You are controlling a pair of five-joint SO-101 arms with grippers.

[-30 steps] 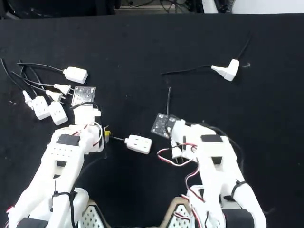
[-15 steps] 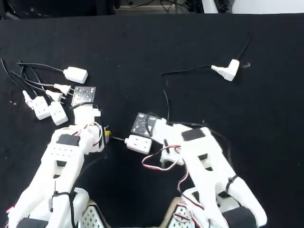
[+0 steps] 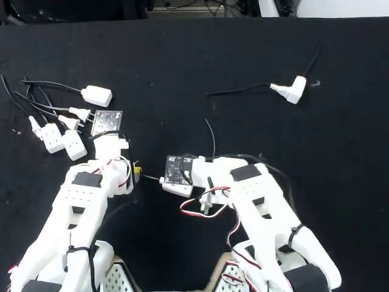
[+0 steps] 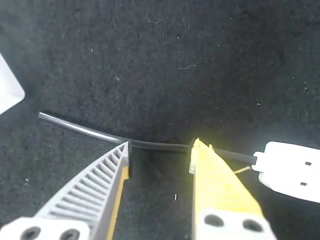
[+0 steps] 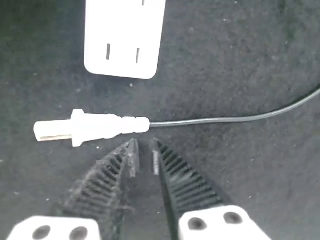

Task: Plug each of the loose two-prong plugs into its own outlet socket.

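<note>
Over the thin black cord (image 4: 80,126) of the near socket (image 4: 290,167), the left gripper (image 4: 160,146) sits just to that socket's left. Its fingers (image 4: 215,175), one grey and one yellow, are spread fairly wide, with their tips at either end of a stretch of the cord. They are not gripping it, but whether they press on it cannot be told. From the tips the cord runs the short way into the near socket's end. The right gripper (image 5: 142,147) hangs close by the near socket with its fingers (image 5: 180,175) drawn to a narrow slit and clasping nothing. Its tips are just beside the moulded body of a loose white two-prong plug (image 5: 95,127), on the side away from the near socket. That plug lies flat on the black table (image 3: 182,61), near the socket's slotted short end but apart from it. Its prongs lie along that end rather than toward the slots, and its black lead (image 5: 225,119) trails away from the socket. From above, the right arm (image 3: 255,201) overlaps the near socket's right part. Farther off, well to the left of the near socket, lie two more white socket blocks (image 3: 53,137) (image 3: 74,145). With them are two small plugs (image 3: 79,112) (image 3: 68,122) and a larger white block (image 3: 97,95), all among tangled black cords. Farthest, well to the near socket's right, a white plug (image 3: 292,89) rests joined to a socket, each with its own lead.
</note>
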